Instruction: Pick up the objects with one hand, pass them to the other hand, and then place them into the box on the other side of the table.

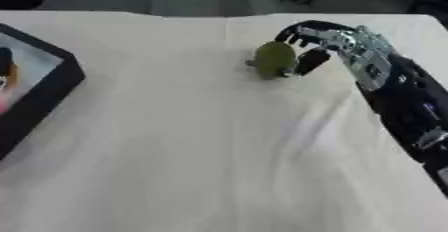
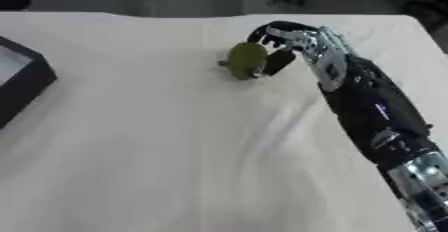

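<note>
A round olive-green object (image 1: 274, 60) sits on the white tablecloth near the far middle of the table. My right hand (image 1: 308, 41) reaches in from the right, its fingers curled over the top and right side of the green object and its thumb (image 1: 311, 62) against its near right side. Whether the object is lifted off the cloth cannot be told. At the left edge stands a black-walled box (image 1: 54, 91) with a pale floor and some coloured things inside. My left hand shows in neither view.
The white cloth (image 1: 192, 151) covers the whole table and lies in soft folds near the right arm. My right forearm (image 2: 367, 106) stretches along the right side. Beyond the far edge is a dark floor with some indistinct items.
</note>
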Motion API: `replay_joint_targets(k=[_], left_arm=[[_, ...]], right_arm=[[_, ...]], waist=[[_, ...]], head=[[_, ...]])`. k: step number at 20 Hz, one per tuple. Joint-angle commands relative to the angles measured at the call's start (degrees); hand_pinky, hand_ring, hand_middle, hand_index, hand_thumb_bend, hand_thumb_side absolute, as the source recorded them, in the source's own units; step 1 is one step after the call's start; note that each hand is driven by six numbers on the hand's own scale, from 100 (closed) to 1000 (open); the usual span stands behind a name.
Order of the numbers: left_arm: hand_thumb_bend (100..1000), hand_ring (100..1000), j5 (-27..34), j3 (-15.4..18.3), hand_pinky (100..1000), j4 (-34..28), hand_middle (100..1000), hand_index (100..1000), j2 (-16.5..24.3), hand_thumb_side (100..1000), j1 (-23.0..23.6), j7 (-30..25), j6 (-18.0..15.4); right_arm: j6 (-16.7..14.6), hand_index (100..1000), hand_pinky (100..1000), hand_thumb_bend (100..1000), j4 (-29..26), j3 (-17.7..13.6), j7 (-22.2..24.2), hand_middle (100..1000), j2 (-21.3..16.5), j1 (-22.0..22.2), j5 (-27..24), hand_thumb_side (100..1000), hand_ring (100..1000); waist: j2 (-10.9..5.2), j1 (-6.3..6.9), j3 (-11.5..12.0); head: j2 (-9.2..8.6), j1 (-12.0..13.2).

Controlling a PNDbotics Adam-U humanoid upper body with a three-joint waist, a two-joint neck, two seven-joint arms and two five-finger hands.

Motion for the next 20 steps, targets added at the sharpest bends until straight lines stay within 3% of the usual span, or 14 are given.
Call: replay_joint_targets(k=[1,7,12,15,20], left_arm=[[444,826,-0.05,0.15,701,-1.19,711,766,0.33,485,-0.92,-0.13,-0.03],[443,826,-0.1,0.14,701,-1.12,710,764,0.16,486,-0.9,-0.19,0.05],[442,826,-0.11,0.17,701,-1.14,710,763,0.01,487,-0.81,-0.18,0.04],[442,826,-0.08,0.2,701,-1.16,712,764,-0.04,487,-0.74,-0.18,0.02],[442,826,-0.19,0.29,702,-1.11,712,764,-0.01,488,-0.49,-0.29,0.1]], right_arm=[[0.17,875,861,552,1.18,-0.94,-1.2,865,-0.24,-1.56,1.63,248,892],[-0.68,855,855,530,2.96,-1.2,-3.36,819,0.74,-1.74,2.1,237,870],[-0.3,787,836,280,2.69,-1.13,-4.69,724,0.78,-1.43,-0.6,179,825],[0.55,676,803,113,1.82,-1.02,-6.82,599,0.51,-1.27,-1.88,105,760],[1.93,578,781,100,-1.57,-0.76,-11.64,507,-0.53,-0.88,-5.32,100,714]], waist=[[-0.19,0.72,0.05],[0.03,0.89,0.07],[-0.01,0.89,-0.03],[-0.15,0.94,-0.19],[-0.56,1.12,-0.61]], head=[[-0.38,-0.58],[-0.46,-0.49],[-0.49,-0.24],[-0.42,-0.05],[-0.26,0.33]])
